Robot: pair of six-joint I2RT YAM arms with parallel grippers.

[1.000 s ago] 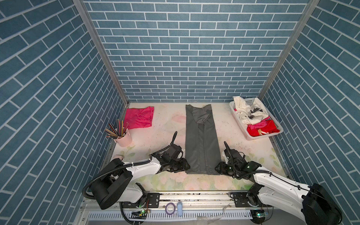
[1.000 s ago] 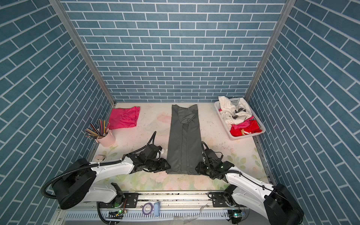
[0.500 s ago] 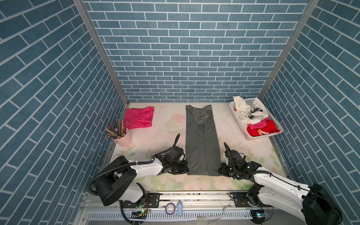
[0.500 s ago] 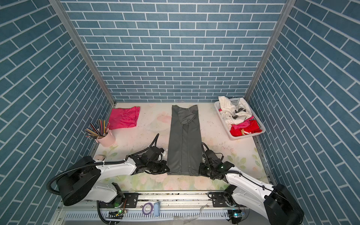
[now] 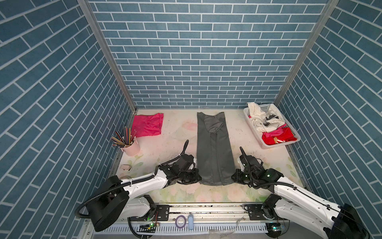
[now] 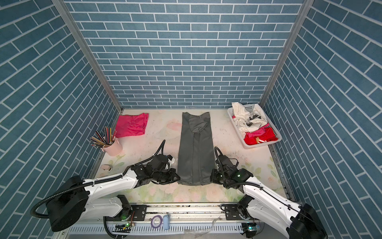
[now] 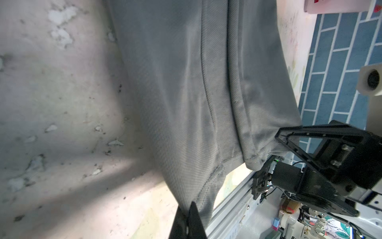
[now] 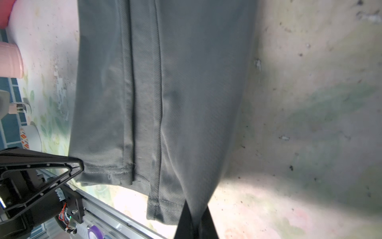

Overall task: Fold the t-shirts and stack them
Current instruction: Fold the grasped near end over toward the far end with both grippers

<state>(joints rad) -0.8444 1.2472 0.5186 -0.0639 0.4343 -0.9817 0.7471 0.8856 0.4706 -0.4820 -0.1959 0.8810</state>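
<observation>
My left hand [image 5: 197,179] was pinched shut on the near left hem corner of the dark grey t-shirt [image 5: 214,149], a little above the counter [image 5: 165,144]. In the left wrist view its fingers [image 7: 195,223] met with the cloth edge running in between them. My right hand [image 5: 233,179] was clamped the same way on the near right hem corner, its fingers [image 8: 184,225] closed over the fabric. Between the two hands the lifted hem sagged.

From there the shirt ran straight away from both hands as a long narrow strip. Its sides were folded in toward the middle, and a sleeve was turned over near the far end.

Well beyond my left hand, off to its outer side, stood a pink cup of coloured pencils [image 5: 132,148]. Farther out still, the hot pink t-shirt [image 5: 147,125] lay flat by the far corner. Well beyond my right hand, off to its outer side, the white perforated basket [image 5: 275,145] held crumpled white and red clothes.
</observation>
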